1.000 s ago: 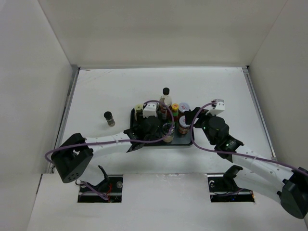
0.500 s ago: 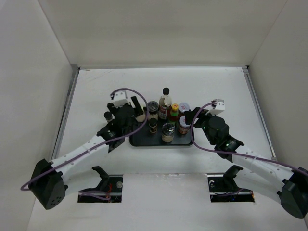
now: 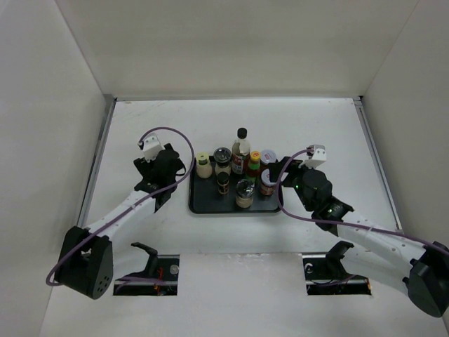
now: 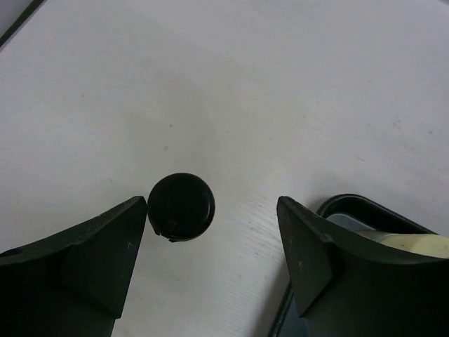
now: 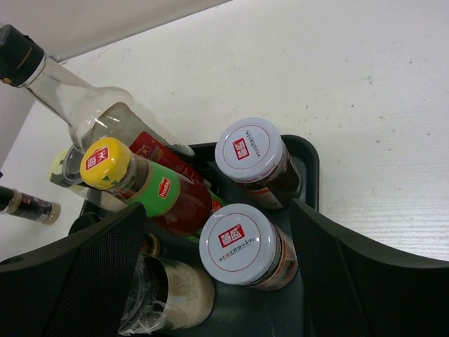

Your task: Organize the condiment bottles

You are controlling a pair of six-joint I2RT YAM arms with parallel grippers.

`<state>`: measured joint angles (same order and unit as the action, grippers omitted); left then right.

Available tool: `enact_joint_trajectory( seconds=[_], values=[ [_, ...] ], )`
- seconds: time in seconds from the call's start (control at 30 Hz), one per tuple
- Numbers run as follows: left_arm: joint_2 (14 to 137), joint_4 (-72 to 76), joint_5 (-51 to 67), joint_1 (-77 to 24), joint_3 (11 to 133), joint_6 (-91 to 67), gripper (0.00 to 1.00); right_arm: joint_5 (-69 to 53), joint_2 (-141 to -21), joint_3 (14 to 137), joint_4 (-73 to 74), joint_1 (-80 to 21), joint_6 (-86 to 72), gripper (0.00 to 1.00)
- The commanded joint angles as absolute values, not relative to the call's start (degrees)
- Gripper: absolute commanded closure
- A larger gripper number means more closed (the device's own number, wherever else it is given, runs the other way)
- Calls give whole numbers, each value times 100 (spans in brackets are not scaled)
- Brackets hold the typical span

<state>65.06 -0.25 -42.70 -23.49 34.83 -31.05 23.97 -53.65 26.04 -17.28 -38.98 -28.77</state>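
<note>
The flat black tray (image 3: 210,205) holds several condiment bottles: a tall clear black-capped bottle (image 3: 242,147), a red yellow-capped sauce bottle (image 3: 255,166), a yellow-lidded jar (image 3: 203,166) and a silver-lidded jar (image 3: 244,191). My left gripper (image 3: 163,174) is open above the table left of the tray. In the left wrist view a black-lidded jar (image 4: 182,207) stands between my open fingers, close to the left finger (image 4: 105,246); my left gripper (image 4: 212,210) holds nothing. My right gripper (image 5: 219,210) is open, held above a white-lidded jar (image 5: 242,246) at the tray's right end, not touching it.
A second white-lidded jar (image 5: 250,151) stands behind the first. The tray's corner (image 4: 351,207) lies just right of my left gripper's right finger. White walls close the table on the left, back and right.
My left arm has swung left from over the tray to over the lone black-lidded jar on the table. The right arm has not moved.
</note>
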Motion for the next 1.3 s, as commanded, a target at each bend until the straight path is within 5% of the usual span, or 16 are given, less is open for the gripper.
enact_joint_trajectory(
  seconds=[0.0,0.3,0.77,1.27],
  values=[
    [6688,307,-4105,-2149,3428,-3208,27,2382,-5405,2663,-2013,-3898,-2909,13],
    [6996,615,-4052,-1859,3340,-3234,34,2373,-5405,2672,-2021,-3898,-2892,13],
    [6707,598,-3946,-1885,3225,-3164,69,2356,-5388,2654,-2039,-3889,-2909,13],
    [5326,-1186,-4078,-4072,3929,-3251,73,2373,-5317,2637,-2004,-3889,-2909,13]
  ],
)
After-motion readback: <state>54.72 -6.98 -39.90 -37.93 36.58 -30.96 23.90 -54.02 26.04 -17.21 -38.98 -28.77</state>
